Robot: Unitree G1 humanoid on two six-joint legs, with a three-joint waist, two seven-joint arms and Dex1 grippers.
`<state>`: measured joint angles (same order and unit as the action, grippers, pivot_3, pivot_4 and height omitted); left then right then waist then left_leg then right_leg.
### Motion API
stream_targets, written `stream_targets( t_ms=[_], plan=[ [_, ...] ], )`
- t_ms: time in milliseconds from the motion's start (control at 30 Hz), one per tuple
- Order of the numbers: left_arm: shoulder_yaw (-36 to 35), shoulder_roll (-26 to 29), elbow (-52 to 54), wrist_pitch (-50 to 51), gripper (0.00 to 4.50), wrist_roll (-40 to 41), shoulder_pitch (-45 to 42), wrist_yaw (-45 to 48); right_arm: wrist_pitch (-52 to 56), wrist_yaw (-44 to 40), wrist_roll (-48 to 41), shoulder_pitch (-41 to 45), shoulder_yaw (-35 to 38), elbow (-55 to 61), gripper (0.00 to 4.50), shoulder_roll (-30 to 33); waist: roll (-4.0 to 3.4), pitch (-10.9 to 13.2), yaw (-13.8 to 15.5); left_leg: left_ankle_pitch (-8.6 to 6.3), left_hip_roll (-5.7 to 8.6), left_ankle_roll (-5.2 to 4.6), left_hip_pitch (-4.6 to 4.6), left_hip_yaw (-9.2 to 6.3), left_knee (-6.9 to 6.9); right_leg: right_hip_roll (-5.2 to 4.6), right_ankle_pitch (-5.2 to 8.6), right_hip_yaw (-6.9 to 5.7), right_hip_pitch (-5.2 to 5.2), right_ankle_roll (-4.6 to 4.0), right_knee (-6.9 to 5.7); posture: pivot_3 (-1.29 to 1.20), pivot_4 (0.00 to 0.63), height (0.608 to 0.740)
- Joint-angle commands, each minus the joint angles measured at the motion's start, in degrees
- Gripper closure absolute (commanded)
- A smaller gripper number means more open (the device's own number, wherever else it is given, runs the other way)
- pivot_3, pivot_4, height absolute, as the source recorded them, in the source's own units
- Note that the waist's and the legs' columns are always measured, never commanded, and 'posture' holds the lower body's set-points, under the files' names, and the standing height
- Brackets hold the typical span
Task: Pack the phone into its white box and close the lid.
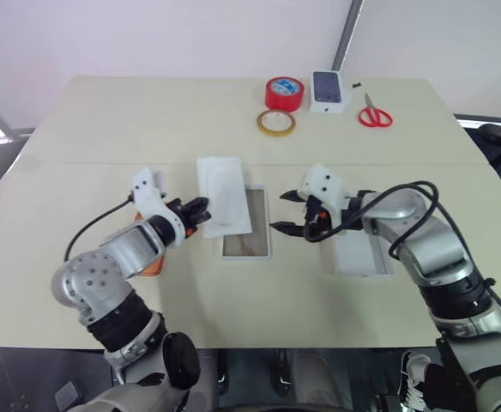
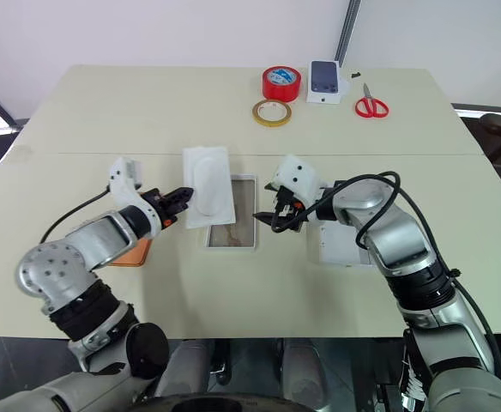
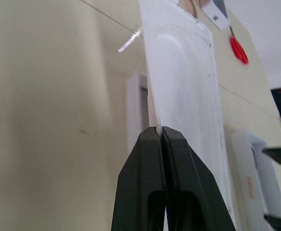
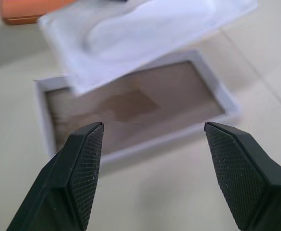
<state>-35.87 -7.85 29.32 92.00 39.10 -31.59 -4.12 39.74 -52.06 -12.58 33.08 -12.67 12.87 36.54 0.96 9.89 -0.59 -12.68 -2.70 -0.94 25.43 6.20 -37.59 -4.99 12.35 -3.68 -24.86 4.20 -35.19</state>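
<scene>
Just then the left gripper (image 1: pixel 201 209) was pinched tight on the edge of the flat white insert (image 1: pixel 223 194) — the sheet with the oval embossing — holding it lifted and tilted so that it overhung the left side of the white box (image 1: pixel 246 223). From the left wrist view the two black fingers (image 3: pixel 156 159) met flat against each other with the thin edge of the insert caught between them.

The white box lay open near the middle of the table (image 1: pixel 105 129), its raised walls framing a brownish inner floor; nothing lay inside it. The right gripper (image 1: pixel 290 212) hovered just to the right of the box, its fingers (image 4: pixel 83 163) spread wide apart and holding nothing — the box showed between them in the right wrist view.

The phone (image 2: pixel 132 252) lay flat on the table to the left of the box, mostly hidden under the left forearm, with only an orange edge showing. A second white piece (image 1: pixel 362 255), which could have been the lid, lay under the right forearm.

Along the far edge of the table stood a red tape roll (image 1: pixel 285 93), a yellowish tape ring (image 1: pixel 276 123), a small white box with a phone picture (image 1: pixel 328 91) and red scissors (image 1: pixel 374 113).
</scene>
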Motion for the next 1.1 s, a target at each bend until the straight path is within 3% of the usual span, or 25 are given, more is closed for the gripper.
stream_targets(
  t_ms=[33, 833, 933, 1067, 1100],
  plan=[
    [2.9, -1.1, 2.0, 0.5, 4.50, -0.8, 0.6, -1.1, -1.1, 0.3, -0.2, 0.0, 1.6, 0.2, 1.02, 0.4, 0.00, 0.0, -0.1, 0.00, 0.00, 0.00, 0.00, 0.00, 0.01, 0.03, 0.00, 0.00, -0.01, 0.00, 0.00, 0.00, 0.150, 0.740],
    [8.7, -2.4, -2.1, -0.2, 4.50, -6.2, 0.9, 0.7, -3.7, 1.3, 1.1, 0.1, 0.8, -1.5, 1.02, -0.3, 0.00, 0.0, 0.0, 0.00, -0.01, -0.01, 0.02, -0.03, -0.02, 0.03, 0.00, 0.00, -0.01, 0.00, 0.00, 0.00, 0.150, 0.740],
    [8.8, -2.3, -1.9, 0.1, 3.67, -6.5, 0.8, 1.3, -3.8, 1.4, 1.2, 0.1, 0.8, -1.6, 0.98, -0.3, 0.00, 0.0, 0.1, 0.00, -0.01, -0.01, 0.02, -0.03, -0.02, 0.03, 0.00, 0.00, -0.01, 0.00, 0.00, 0.00, 0.150, 0.740],
    [8.1, -2.3, -1.2, 0.4, 1.78, -6.3, 0.2, 1.8, -4.1, 1.8, 1.5, 0.7, 0.6, -2.1, 0.98, -0.6, 0.00, 0.0, 0.0, 0.00, -0.01, -0.01, 0.02, -0.03, -0.02, 0.03, 0.00, 0.00, -0.01, 0.00, 0.00, 0.00, 0.150, 0.740],
    [7.6, -2.5, -0.8, 0.5, 1.14, -6.0, -0.1, 2.0, -4.1, 1.9, 1.5, 0.9, 0.7, -2.3, 0.98, -0.8, 0.00, 0.0, 0.0, 0.00, -0.01, -0.01, 0.01, -0.03, -0.02, 0.03, 0.00, 0.00, -0.01, 0.00, 0.00, 0.00, 0.150, 0.740]
  ],
)
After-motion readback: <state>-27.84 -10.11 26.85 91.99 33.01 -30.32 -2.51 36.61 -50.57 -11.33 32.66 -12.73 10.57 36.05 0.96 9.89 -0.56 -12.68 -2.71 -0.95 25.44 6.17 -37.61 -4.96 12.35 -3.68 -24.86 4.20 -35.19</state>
